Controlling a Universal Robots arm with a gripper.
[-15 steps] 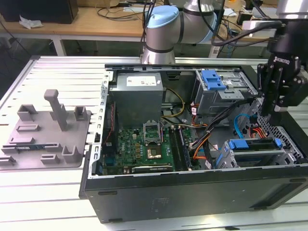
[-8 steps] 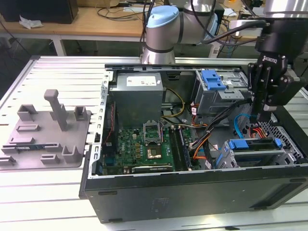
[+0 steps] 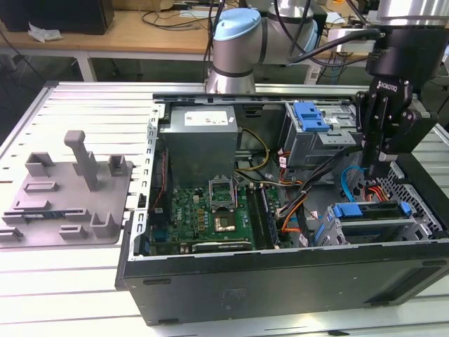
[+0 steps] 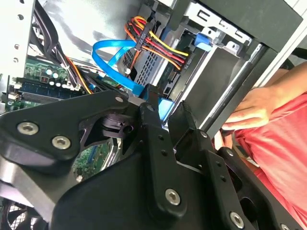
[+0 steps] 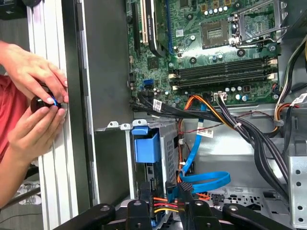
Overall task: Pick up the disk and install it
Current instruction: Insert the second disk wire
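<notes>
While the grey fixture tray [image 3: 70,189] on the worktop [image 3: 63,281] at the exterior view's left carries no drive, the work sits further right, inside the open computer case [image 3: 280,295]. The green motherboard [image 3: 207,210] lies flat in the middle of the case, with the power supply [image 3: 203,137] on its far side.

To the right of the board, a bundle of cables [image 3: 302,203] runs toward the near right corner. A grey metal cage [image 3: 414,228] stands there, and the disk [image 3: 372,226] appears to lie in it, its blue bracket [image 3: 358,209] showing along the top.

The gripper [image 3: 374,168] hangs just above that cage, with the arm [image 3: 235,49] rising behind the case. In both wrist views the fingers [image 4: 153,120] stand slightly parted with nothing between them, and the blue bracket [image 5: 146,147] and a looping blue cable [image 5: 206,179] lie beyond their tips.

The step in hand looks like seating the disk. Doing it well calls for:
- keeping the fingers square to the bracket and pushing straight along the cage;
- staying clear of the blue cable and the red and yellow wires [image 4: 160,45] so nothing snags.

In the first wrist view a person's hands [image 5: 33,81] hold a small dark object beside the case, so motion there should be slow.
</notes>
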